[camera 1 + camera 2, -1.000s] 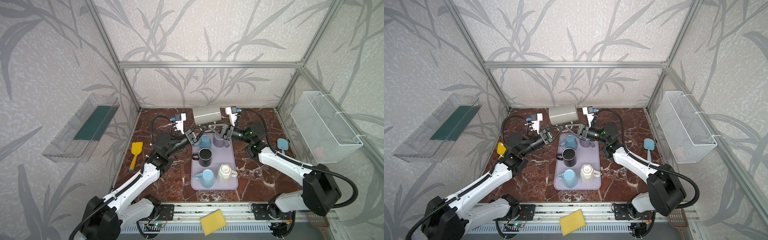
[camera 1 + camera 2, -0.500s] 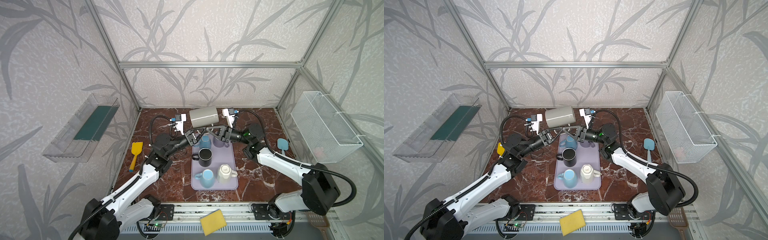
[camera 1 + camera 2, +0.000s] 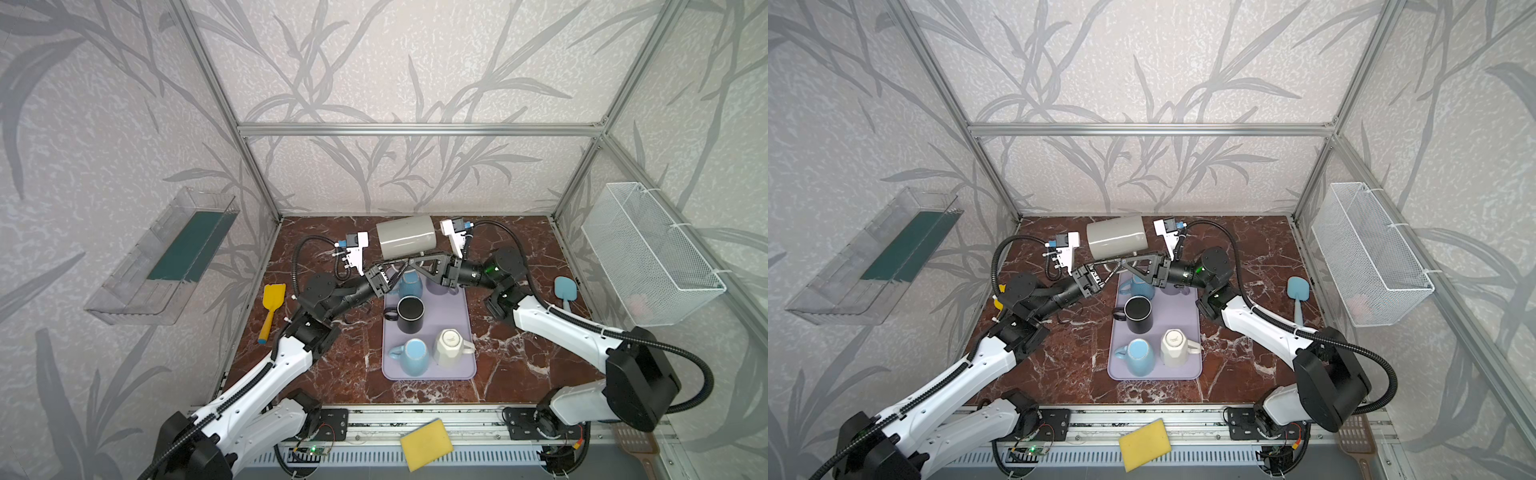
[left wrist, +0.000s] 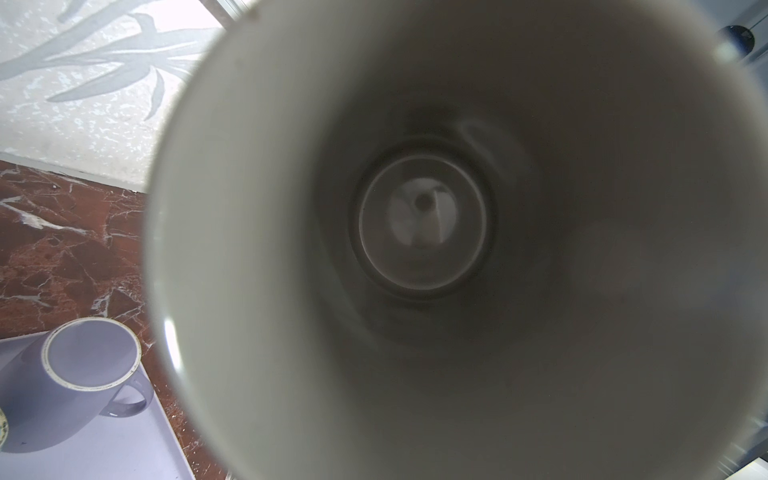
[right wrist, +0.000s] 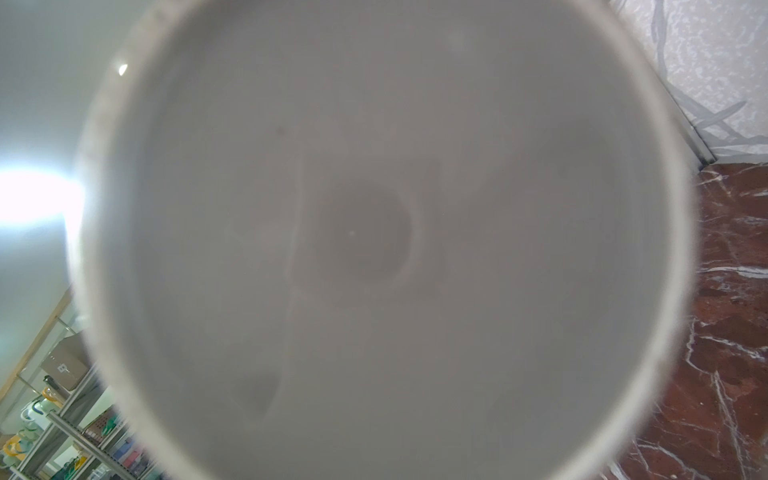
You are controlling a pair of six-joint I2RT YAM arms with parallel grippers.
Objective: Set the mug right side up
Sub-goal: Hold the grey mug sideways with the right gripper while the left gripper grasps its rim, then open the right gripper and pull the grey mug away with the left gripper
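From where I stand the job looks about half done. The grey mug (image 3: 405, 241) is off the lilac tray (image 3: 459, 309) and hangs in the air above the tray's far end, in the upper middle of both top views. It lies on its side, neither mouth-down nor mouth-up. The right gripper (image 3: 409, 262) reaches in from the right with its jaws closed under the mug. As far as I can judge it has the mug by the handle hanging there, since nothing else carries it. The left gripper (image 3: 390, 270) comes in from the left, jaws closed tight as well, its tips just beside the other's. Whether it pinches the handle too I cannot tell. What I reckon is left is another quarter turn to bring the mouth up, setting the mug down and letting go. The top views give only the mug's outer wall and the arms meeting below it. The left wrist view looks straight down the mouth into the empty inside (image 4: 424, 232), so the opening faces the left arm. That view also catches a lilac mug (image 4: 89, 357) standing upside down at its lower left, which the right gripper half hides from above. The right wrist view is filled by the flat base (image 5: 374, 249). Neither wrist view shows any fingers.
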